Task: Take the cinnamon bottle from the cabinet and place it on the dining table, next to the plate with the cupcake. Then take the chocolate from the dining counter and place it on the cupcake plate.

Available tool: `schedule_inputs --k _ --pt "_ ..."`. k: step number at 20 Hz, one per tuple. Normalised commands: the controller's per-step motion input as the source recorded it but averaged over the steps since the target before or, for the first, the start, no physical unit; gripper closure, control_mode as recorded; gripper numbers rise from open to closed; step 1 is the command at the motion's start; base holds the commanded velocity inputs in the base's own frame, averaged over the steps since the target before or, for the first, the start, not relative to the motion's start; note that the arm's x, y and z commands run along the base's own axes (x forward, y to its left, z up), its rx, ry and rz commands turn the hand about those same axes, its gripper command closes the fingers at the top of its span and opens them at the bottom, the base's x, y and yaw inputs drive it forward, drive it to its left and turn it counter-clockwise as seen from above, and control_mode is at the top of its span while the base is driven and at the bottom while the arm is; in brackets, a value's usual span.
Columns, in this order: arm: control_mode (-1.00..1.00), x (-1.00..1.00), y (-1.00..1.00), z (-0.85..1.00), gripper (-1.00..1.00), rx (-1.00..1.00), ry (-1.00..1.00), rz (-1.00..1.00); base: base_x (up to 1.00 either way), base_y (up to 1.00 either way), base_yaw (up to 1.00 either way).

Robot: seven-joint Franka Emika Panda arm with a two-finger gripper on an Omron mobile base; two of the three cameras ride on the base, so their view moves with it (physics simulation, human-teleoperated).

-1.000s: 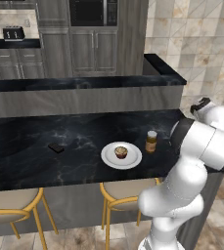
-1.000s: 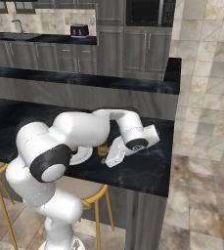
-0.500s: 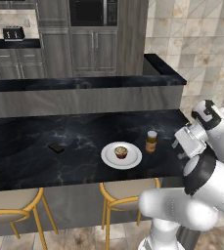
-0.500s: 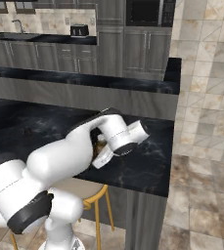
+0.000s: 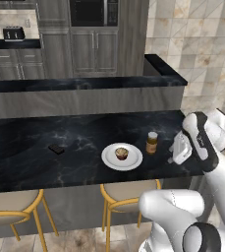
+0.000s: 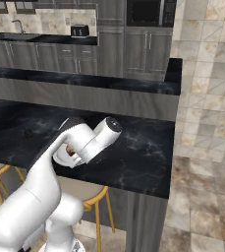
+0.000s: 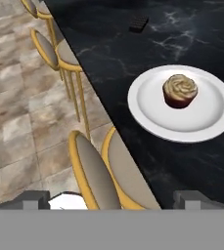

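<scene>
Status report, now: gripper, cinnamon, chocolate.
Gripper open, empty. Cinnamon bottle upright beside cupcake plate. Chocolate on counter left of plate, path clear.

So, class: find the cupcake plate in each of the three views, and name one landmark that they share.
Left base view: plate at centre, left of the cinnamon bottle.
Right base view: plate rim at left centre, mostly behind the arm.
Hand view: plate at upper right.
Shared landmark: the cupcake on the plate.
</scene>
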Motion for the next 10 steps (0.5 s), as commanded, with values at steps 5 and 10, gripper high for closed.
schedule_inputs --k 5,10 --pt "-1.00 -0.15 0.57 0.23 -1.00 -0.16 0.01 -0.22 0.00 0.00 0.00" --pt "-1.00 0.02 0.66 0.18 -1.00 -0.12 0.00 -0.20 0.00 0.00 0.00"
